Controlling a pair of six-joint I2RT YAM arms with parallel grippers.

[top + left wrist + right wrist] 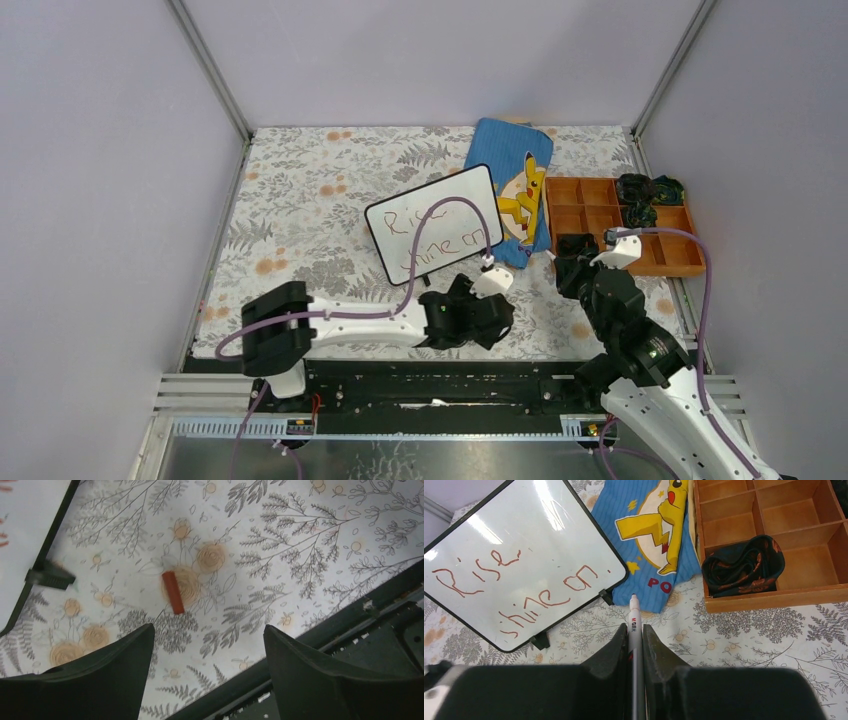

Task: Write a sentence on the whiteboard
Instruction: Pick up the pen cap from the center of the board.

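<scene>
Red writing (579, 577) on white whiteboard (524, 540); blue pouch (619, 510).

Left arm (360, 325) lies low, stretched out to the right. Left gripper (207, 635) has its fingers spread wide with nothing between them. Right arm (640, 345) is bent, reaching forward. Right gripper (635, 632) is clamped on a marker (634, 612), tip poking out ahead.

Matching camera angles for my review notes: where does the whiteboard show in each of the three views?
Top external: the whiteboard, mid-table, left of the blue pouch.
Left wrist: only its framed corner, far top left.
Right wrist: upper left, red writing readable.
Shared landmark: the floral tablecloth.
</scene>
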